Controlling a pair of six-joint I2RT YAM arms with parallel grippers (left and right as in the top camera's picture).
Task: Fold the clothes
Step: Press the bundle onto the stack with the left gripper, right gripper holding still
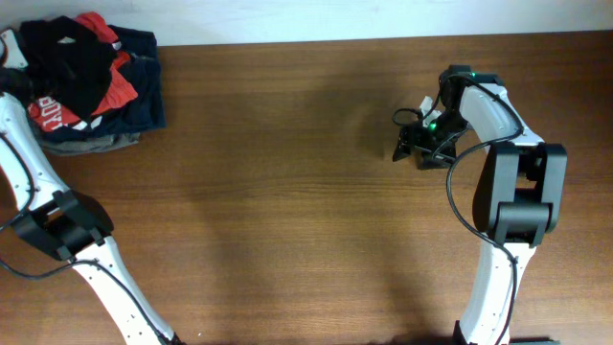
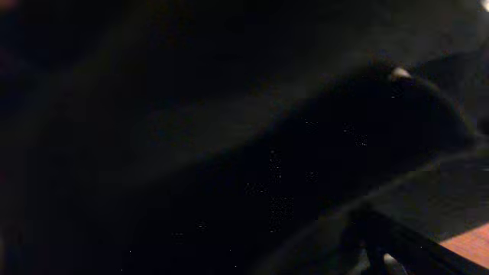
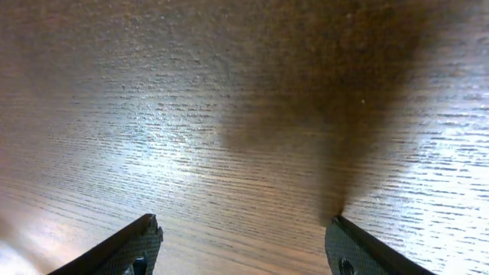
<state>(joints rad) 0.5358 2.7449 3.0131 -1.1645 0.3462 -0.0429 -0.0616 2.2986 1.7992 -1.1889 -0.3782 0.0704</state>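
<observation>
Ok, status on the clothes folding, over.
Right claw open above table. Left claw at black top, state unclear. Black top crumpled atop red shirt and navy garment, unfolded.

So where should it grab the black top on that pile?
Probably a raised fold of the black top, pinched from above on its left side. It lies crumpled on top of the red shirt, so its bumps stick up and nothing covers it.

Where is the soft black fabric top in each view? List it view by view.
Overhead: soft black fabric top, top left corner.
Left wrist: fills nearly the whole picture.
Right wrist: not in it.
Shared landmark: brown wooden table.
</observation>
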